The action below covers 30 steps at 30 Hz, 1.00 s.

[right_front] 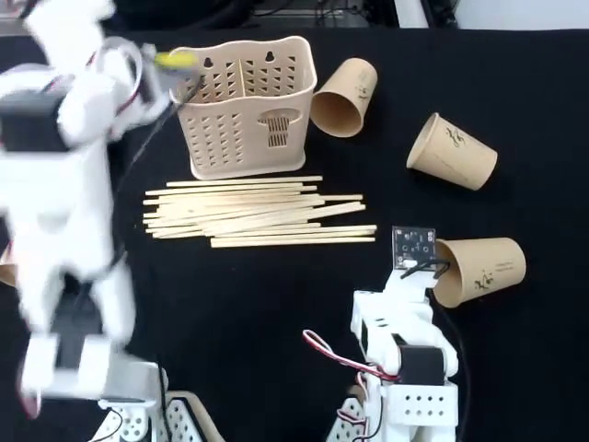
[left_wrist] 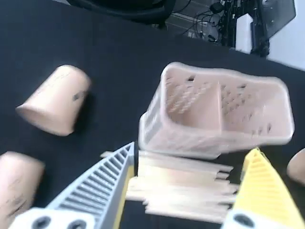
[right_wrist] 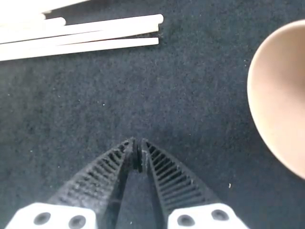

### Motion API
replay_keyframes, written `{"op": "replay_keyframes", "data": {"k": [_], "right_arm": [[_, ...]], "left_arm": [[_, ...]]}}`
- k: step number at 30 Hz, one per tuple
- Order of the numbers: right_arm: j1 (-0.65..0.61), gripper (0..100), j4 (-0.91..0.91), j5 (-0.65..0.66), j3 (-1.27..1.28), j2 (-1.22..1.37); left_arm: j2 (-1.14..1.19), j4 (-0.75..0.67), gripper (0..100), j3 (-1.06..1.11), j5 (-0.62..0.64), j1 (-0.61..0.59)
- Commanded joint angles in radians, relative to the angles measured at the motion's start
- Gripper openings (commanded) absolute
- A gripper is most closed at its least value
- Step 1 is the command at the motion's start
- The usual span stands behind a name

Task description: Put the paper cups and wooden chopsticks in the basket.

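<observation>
The beige perforated basket (right_front: 244, 106) (left_wrist: 219, 114) stands upright at the back of the black table. In front of it lies a pile of wooden chopsticks (right_front: 258, 212) (left_wrist: 181, 186) (right_wrist: 81, 33). Three paper cups rest on their sides: one (right_front: 345, 97) right beside the basket, one (right_front: 451, 152) farther right, one (right_front: 479, 269) at the front right. My left gripper (right_front: 177, 66) (left_wrist: 190, 157) hangs open and empty above the basket's left rim. My right gripper (right_front: 425, 269) (right_wrist: 138, 150) is shut and empty, low over the cloth beside the front right cup (right_wrist: 281, 95).
The left arm (right_front: 64, 184) rises tall over the table's left side. The right arm's base (right_front: 405, 354) sits at the front centre. A tan shape (right_front: 5, 273) shows at the left edge. Bare black cloth (right_front: 258, 295) lies between the chopsticks and the front edge.
</observation>
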Motion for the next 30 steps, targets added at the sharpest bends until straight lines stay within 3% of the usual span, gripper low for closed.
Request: {"op": "replay_keyframes", "data": {"k": [1,6,10,14,17,20,25,30], "right_arm": [[0.006,2.2,0.005,0.002,-0.005,-0.050],[0.006,2.2,0.005,0.002,-0.005,-0.050],[0.006,2.2,0.005,0.002,-0.005,-0.050],[0.006,2.2,0.005,0.002,-0.005,-0.050],[0.006,2.2,0.005,0.002,-0.005,-0.050],[0.006,2.2,0.005,0.002,-0.005,-0.050],[0.006,2.2,0.005,0.002,-0.005,-0.050],[0.006,2.2,0.005,0.002,-0.005,-0.050]], "left_arm": [[-0.474,-0.021,35,0.452,-0.081,-0.136],[-0.934,-0.146,35,1.040,-0.184,-0.432],[-1.343,-0.204,35,1.495,-0.261,-0.579],[-1.708,-0.295,35,1.689,-0.362,-0.806],[-1.582,-0.313,35,1.753,-0.419,-0.839],[-1.438,-0.431,35,1.940,-0.428,-0.848],[-1.381,-0.709,35,2.207,-0.298,-0.898],[-1.381,-0.829,35,2.284,-0.210,-0.891]]}}
